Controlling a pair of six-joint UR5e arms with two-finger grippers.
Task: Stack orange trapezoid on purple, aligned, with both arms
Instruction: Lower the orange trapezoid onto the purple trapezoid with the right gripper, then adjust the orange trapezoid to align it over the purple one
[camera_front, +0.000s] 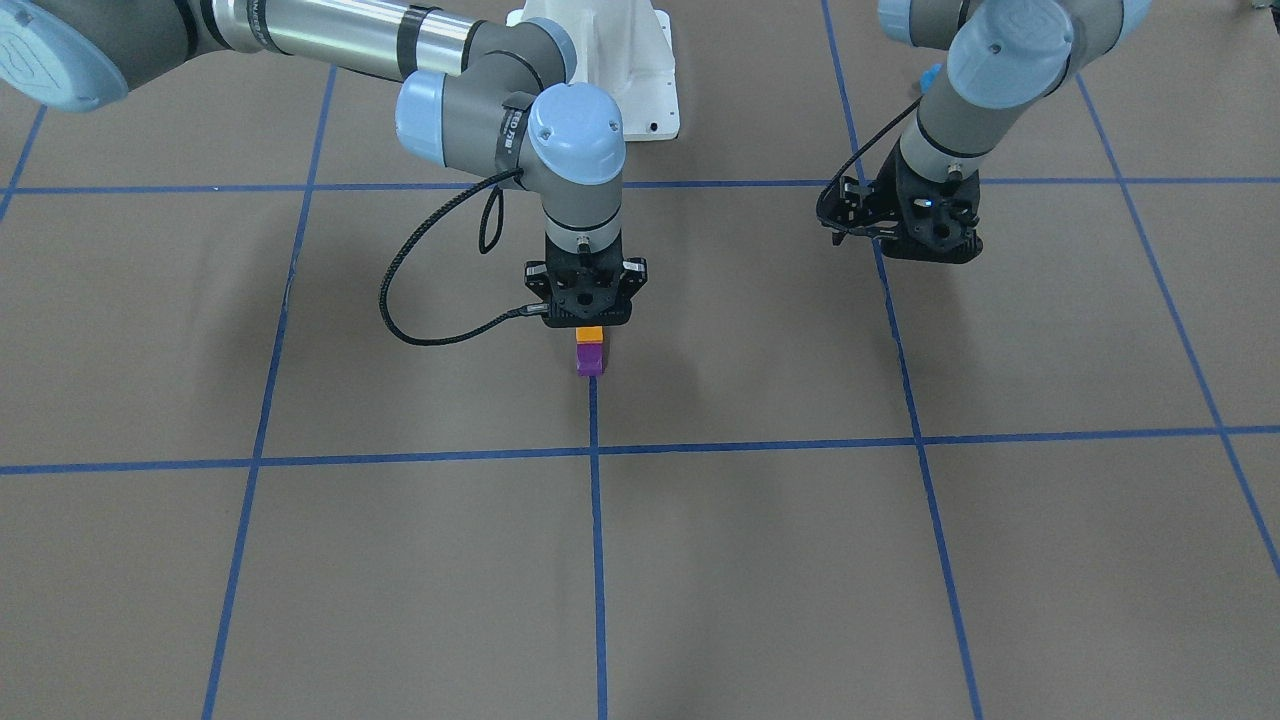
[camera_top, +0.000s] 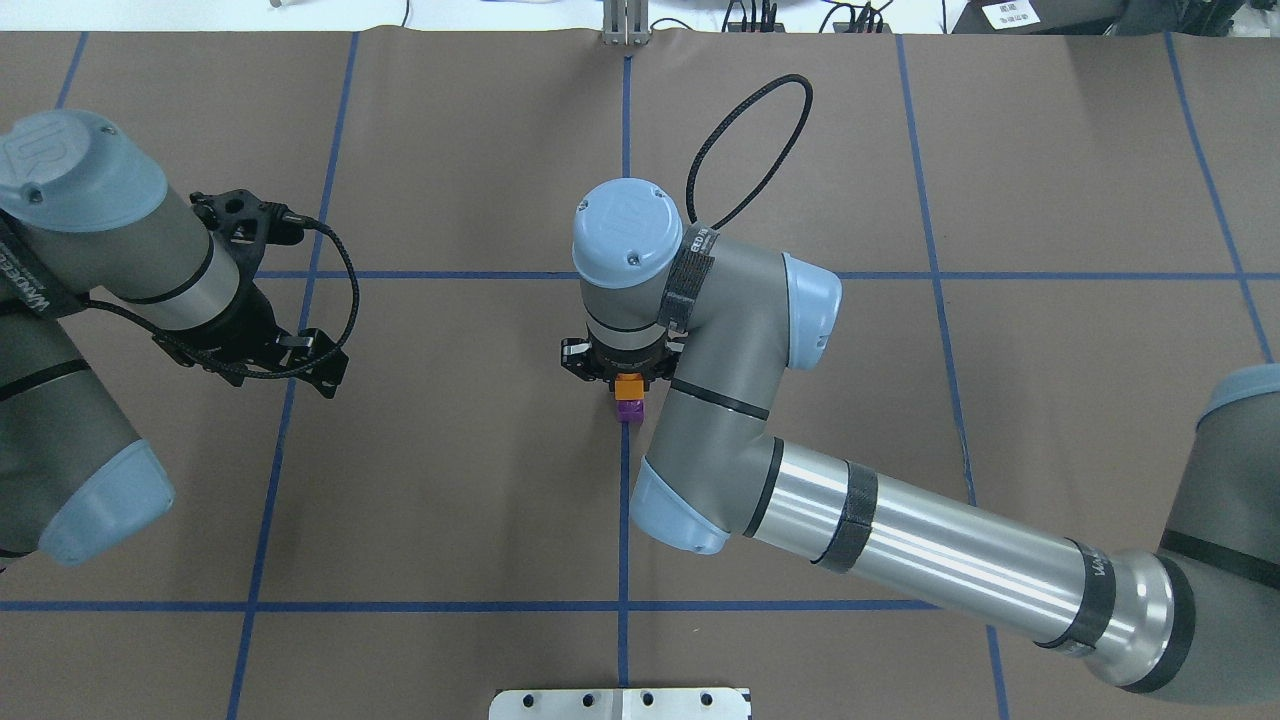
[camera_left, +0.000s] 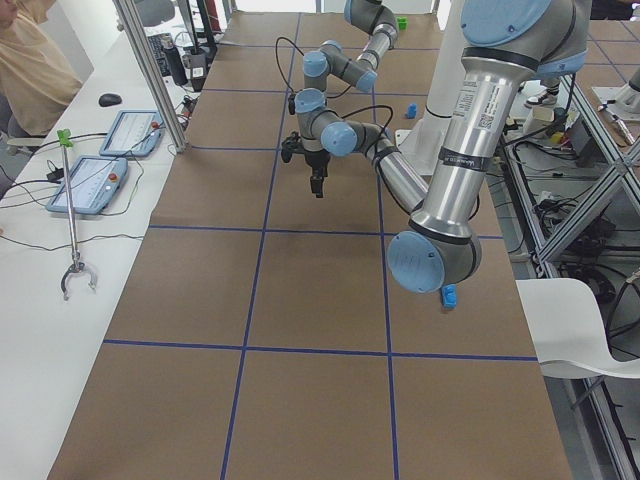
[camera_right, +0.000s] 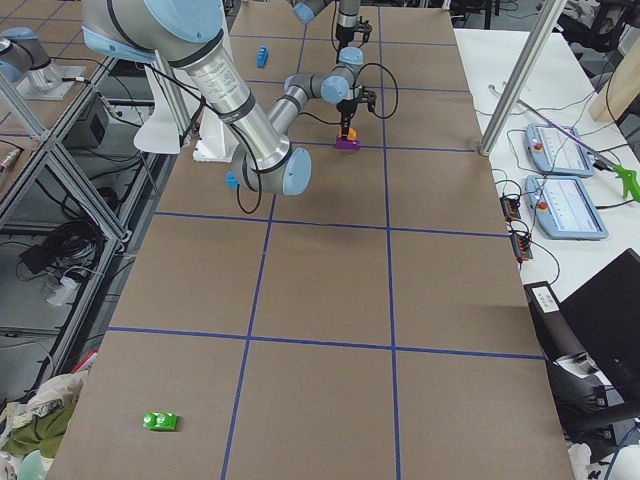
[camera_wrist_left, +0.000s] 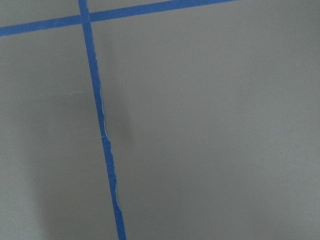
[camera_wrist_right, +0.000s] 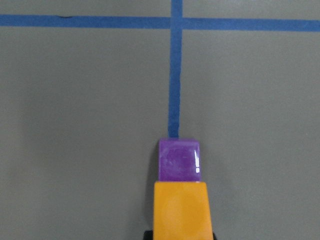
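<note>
The orange trapezoid (camera_front: 591, 334) is held in my right gripper (camera_front: 589, 325), directly over the purple block (camera_front: 590, 361), which stands on a blue tape line near the table's middle. In the overhead view the orange block (camera_top: 629, 385) sits against the purple block (camera_top: 630, 408). In the right wrist view the orange block (camera_wrist_right: 180, 210) lies between the fingers with the purple one (camera_wrist_right: 179, 159) just beyond it. I cannot tell whether the two touch. My left gripper (camera_front: 925, 240) hangs tilted over bare table far to the side, its fingertips hidden.
The brown table is marked by a blue tape grid (camera_front: 595, 450). The white robot base (camera_front: 610, 70) is at the back. A small blue block (camera_left: 449, 296), a long blue brick (camera_right: 261, 55) and a green brick (camera_right: 160, 421) lie far from the stack.
</note>
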